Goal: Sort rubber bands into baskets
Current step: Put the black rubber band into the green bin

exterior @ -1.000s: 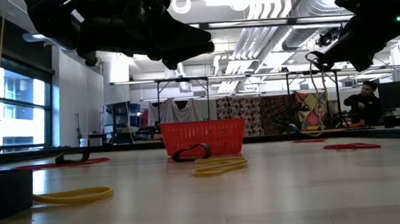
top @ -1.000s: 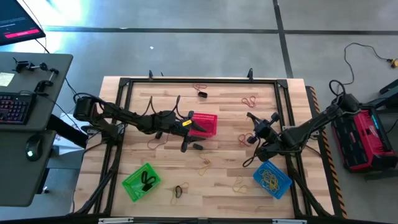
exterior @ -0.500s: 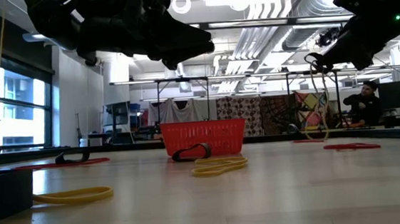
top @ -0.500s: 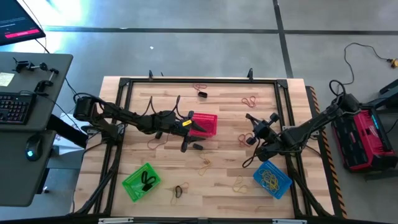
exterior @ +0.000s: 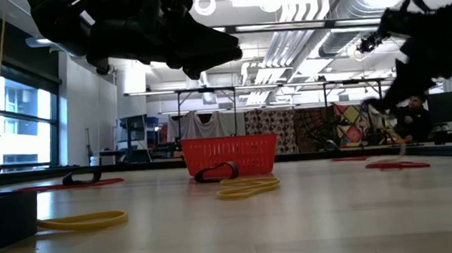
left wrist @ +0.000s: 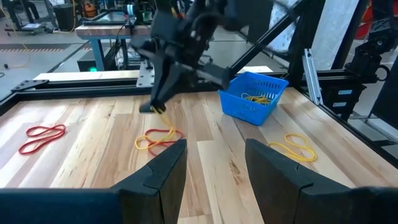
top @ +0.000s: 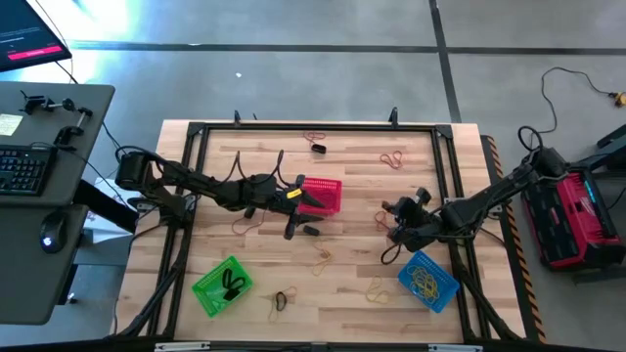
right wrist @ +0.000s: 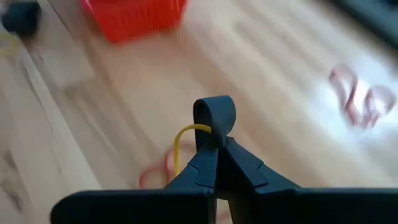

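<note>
A yellow band (right wrist: 185, 144) is pinched between the closed fingers of the right gripper (right wrist: 214, 134); in the right wrist view it curls out beside the fingertips above the bare wood. In the high view that right gripper (top: 399, 223) sits right of centre, just up and left of the blue basket (top: 428, 280), which holds a tangle of yellow bands (top: 424, 279). In the left wrist view the same gripper (left wrist: 155, 106) dangles the yellow band over a red band left of centre frame, with the blue basket (left wrist: 254, 96) to its right.

The red basket (top: 321, 196) stands near the centre of the table (top: 352, 293) in the high view; a black band (top: 311, 231) lies just below it. In the low view the red basket (exterior: 230, 155) is at centre, with a dark band (exterior: 215, 172) against its front and a yellow band (exterior: 247, 189) nearer the camera. The green basket (top: 223, 286) is at lower left of the high view with a black band (top: 233, 284) inside.

Loose bands lie apart on the table: red ones (top: 393, 157) at upper right, yellow ones (top: 378, 289) left of the blue basket, and a dark one (top: 283, 300) at the lower middle.

The left gripper (top: 292, 229) hovers just left of the red basket's lower corner; the left wrist view shows its fingers (left wrist: 160, 177) spread apart, holding nothing.
</note>
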### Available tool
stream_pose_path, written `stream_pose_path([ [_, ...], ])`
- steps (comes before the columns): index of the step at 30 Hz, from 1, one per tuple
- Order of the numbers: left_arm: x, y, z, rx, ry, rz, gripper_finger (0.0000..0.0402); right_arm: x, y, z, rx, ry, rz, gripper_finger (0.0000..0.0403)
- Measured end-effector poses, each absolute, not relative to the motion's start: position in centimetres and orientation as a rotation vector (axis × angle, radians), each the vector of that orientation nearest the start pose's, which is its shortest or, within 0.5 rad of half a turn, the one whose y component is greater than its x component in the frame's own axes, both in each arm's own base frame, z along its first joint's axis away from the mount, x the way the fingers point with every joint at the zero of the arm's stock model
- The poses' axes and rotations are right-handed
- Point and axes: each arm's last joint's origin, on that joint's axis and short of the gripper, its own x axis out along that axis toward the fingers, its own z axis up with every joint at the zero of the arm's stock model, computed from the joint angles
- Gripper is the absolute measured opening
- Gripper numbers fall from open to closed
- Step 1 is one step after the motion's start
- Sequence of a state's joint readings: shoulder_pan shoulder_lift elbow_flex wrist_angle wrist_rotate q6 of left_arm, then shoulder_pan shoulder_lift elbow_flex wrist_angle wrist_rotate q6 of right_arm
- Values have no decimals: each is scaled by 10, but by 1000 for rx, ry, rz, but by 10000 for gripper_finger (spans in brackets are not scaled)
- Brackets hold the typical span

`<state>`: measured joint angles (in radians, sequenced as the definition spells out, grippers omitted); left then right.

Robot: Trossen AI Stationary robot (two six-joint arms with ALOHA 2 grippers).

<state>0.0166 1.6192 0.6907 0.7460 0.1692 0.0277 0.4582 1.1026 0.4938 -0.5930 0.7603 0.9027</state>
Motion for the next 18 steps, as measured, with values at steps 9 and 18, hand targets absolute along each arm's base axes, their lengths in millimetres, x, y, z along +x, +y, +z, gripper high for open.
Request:
stream_pose_path([
  [9, 322, 0, 189, 11, 181, -155, 156, 146, 44, 128, 330, 919, -765, 6],
  [18, 322, 0, 189, 11, 181, -155, 156, 147, 41, 125, 352, 948, -782, 93],
])
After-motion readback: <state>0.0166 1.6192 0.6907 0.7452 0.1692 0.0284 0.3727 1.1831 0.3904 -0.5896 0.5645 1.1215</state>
